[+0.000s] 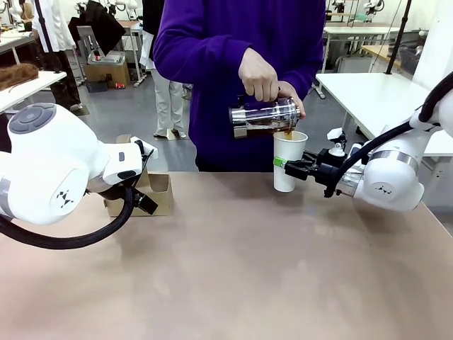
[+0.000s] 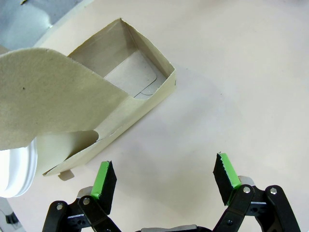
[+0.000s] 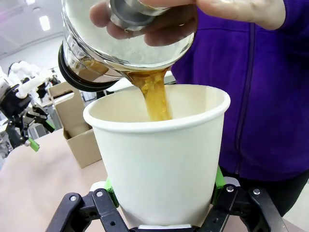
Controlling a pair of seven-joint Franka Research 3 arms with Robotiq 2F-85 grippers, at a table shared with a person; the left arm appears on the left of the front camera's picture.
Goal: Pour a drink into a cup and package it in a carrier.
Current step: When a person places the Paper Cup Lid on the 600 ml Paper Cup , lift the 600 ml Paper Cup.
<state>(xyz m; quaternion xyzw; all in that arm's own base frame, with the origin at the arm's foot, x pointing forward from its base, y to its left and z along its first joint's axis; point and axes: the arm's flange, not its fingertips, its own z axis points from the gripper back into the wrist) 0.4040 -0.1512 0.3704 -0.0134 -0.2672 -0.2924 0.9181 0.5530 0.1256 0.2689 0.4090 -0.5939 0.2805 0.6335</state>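
Observation:
A person's hands tilt a clear glass pitcher [image 1: 263,117] [image 3: 120,43], and the brown drink [image 3: 154,96] streams into the tall white cup [image 1: 289,159] [image 3: 159,159]. My right gripper [image 1: 287,164] [image 3: 161,193] is shut on the cup's lower half, holding it upright at the table's far side. The brown cardboard carrier [image 1: 156,195] [image 2: 120,92] [image 3: 77,125] sits at the far left. My left gripper [image 2: 164,179] hovers open over bare table just beside the carrier, nothing between its green pads [image 2: 104,179].
The person in a purple top [image 1: 212,71] stands at the far edge behind the cup. My left arm's white body [image 1: 56,170] blocks part of the carrier. A white round rim [image 2: 14,169] shows beside the carrier's handle flap. The tan tabletop [image 1: 233,269] stretches to the front.

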